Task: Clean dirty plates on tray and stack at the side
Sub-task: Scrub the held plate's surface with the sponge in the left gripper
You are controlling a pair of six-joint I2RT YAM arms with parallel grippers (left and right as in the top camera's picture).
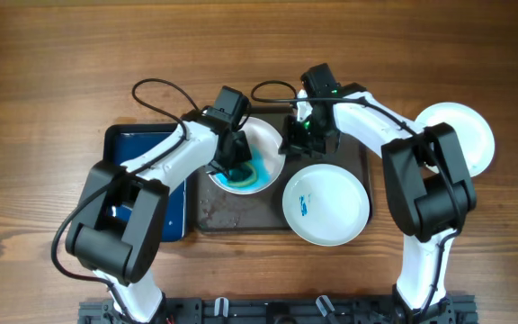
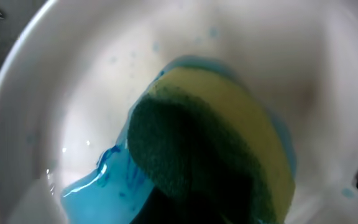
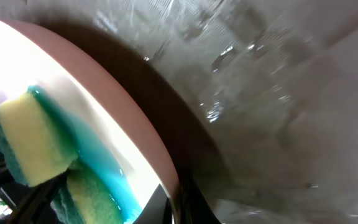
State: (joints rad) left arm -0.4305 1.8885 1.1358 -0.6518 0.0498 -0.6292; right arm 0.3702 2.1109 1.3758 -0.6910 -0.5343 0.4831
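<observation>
On the tray's [image 1: 241,211] back-left area sat the soiled plate [image 1: 268,144], white, with a pool of blue-teal liquid [image 2: 98,186] across its lower left. A sponge [image 2: 216,143], yellow with a dark green scouring face, pressed into that pool. Left gripper [image 1: 232,164] came down over it from the left, jaws clamped on the sponge. Right gripper [image 1: 306,135] stood at the same plate's right rim. Wrist view showed rim and wet tray surface very close; those jaws were closed on the rim.

Second plate [image 1: 326,205] lay at the tray's front right, overhanging the front rim, with a few small blue smears left of centre. It sat just beside the soiled plate; contact unclear.

Third plate [image 1: 461,130] rested off the tray on the desk [image 1: 43,90], to the right, partly hidden by the right arm. No smears made out on it.

Dark blue tray [image 1: 133,148] lay against the large tray's left side, under the left arm.
</observation>
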